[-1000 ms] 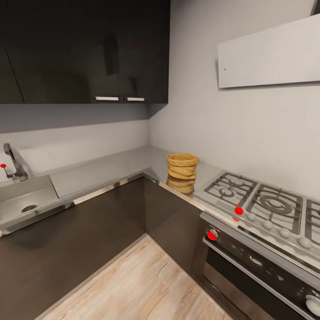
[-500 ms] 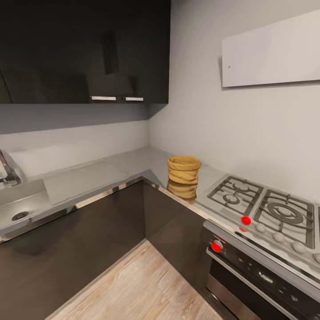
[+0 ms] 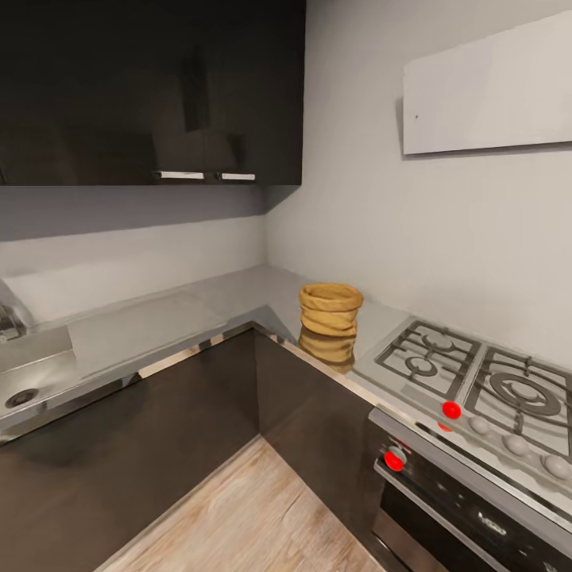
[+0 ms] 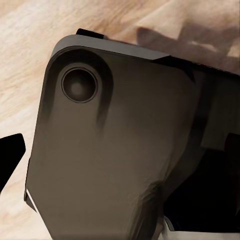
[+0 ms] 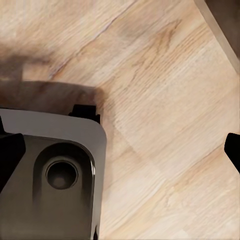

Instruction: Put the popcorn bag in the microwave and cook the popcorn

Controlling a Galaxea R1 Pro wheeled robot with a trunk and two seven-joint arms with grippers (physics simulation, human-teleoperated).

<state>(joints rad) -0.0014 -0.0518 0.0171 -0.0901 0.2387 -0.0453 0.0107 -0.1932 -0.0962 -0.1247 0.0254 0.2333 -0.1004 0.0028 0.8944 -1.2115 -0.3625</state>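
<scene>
The popcorn bag (image 3: 330, 310), a tan crumpled sack with a rolled rim, stands upright on the glossy grey countertop (image 3: 159, 330). It is near the inner corner, just left of the gas hob, and its reflection shows below it. The popcorn is hidden and the microwave is out of view. In the left wrist view my left gripper (image 4: 120, 155) hangs over the robot's dark base (image 4: 110, 150) with its black fingertips (image 4: 10, 157) spread to the frame edges. My right gripper (image 5: 120, 152) is open above the wooden floor (image 5: 160, 100), with nothing between its fingertips (image 5: 10, 155).
A gas hob (image 3: 477, 381) with red-marked knobs sits right of the bag, above a steel oven (image 3: 469, 508). A sink (image 3: 24, 381) lies at the far left. Dark wall cabinets (image 3: 151, 87) hang above, and dark base cabinets enclose a wood floor (image 3: 254, 516).
The head view has drawn closer to the counter corner: the sink slid off to the left and the hob shifted right and down. The bag stands where it was.
</scene>
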